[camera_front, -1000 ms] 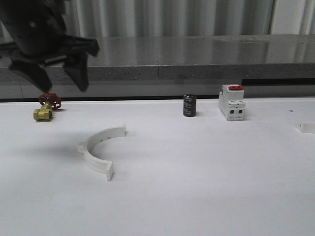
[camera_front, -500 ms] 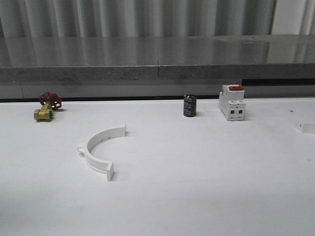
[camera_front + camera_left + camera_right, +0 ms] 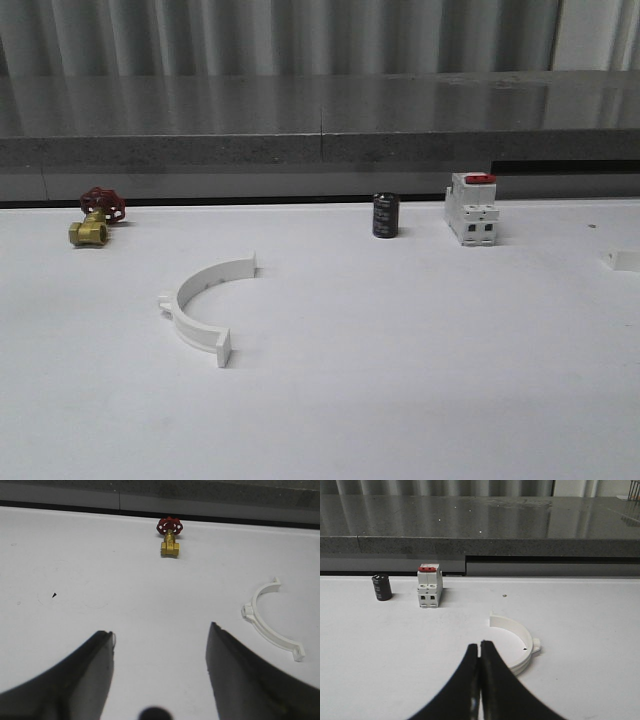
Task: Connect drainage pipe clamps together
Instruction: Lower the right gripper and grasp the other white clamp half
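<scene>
White clamp halves (image 3: 203, 301) (image 3: 516, 642) apart on table (image 3: 420, 380)

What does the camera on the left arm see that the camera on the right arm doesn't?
Left wrist view alone: the brass valve with a red handwheel, a white plastic half-ring clamp lying flat, and the left gripper with its fingers wide apart.

Right wrist view alone: the black cylinder, the white boxy breaker with a red top, another white half-ring clamp, and the right gripper, closed and empty.

Both: the white table.
</scene>
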Available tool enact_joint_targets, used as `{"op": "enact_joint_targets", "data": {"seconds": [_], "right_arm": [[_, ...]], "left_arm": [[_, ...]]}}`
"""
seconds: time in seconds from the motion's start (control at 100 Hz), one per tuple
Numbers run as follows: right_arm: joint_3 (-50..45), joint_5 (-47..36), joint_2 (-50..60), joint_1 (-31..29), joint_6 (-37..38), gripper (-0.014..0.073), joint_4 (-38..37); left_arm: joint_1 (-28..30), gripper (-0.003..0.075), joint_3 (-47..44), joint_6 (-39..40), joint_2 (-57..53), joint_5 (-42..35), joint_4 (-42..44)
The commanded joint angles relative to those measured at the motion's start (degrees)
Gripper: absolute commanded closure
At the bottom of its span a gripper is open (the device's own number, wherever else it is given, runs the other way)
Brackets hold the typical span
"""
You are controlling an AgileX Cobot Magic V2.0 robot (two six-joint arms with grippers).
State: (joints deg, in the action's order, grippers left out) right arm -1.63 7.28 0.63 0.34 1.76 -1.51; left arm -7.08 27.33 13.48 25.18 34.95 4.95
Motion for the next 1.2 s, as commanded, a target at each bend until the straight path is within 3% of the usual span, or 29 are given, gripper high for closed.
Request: {"op": "enact_joint_targets", "data": {"seconds": [0.0,0.18,0.33,0.52,0.85,1.01,1.19], "right_arm": [[1.1,-4.7,1.1,-0.2,-0.1,0.066,0.0],[1.1,-6.5,1.1,-0.2,-0.1,0.066,0.0],[2.0,-7.7,1.1,-0.2,-0.1,0.066,0.0],[10.6,-1.0,-2.9,-0.2,0.0,0.066,2.2],[35.7,26.3,-30.5,-0.2,0.0,0.066,3.0],[43.2,27.3,-42.7,-0.2,0.0,0.066,3.3],[45.5,26.1,-51.5,-0.2,0.0,0.064,3.3]], "left_arm": [[0.2,0.047,0.2,0.1,-2.4,-4.3,0.2],[0.2,0.0743,-1.1,0.1,-4.7,-4.3,0.3],[0.2,0.0741,-1.2,0.1,-4.7,-4.3,0.3],[0.2,0.0741,-1.2,0.1,-4.7,-4.0,0.3],[0.2,0.0741,-1.2,0.1,-4.7,-4.0,0.3],[0.2,0.0741,-1.2,0.1,-4.7,-4.0,0.3],[0.2,0.0741,-1.2,0.1,-4.7,-4.0,0.3]]}}
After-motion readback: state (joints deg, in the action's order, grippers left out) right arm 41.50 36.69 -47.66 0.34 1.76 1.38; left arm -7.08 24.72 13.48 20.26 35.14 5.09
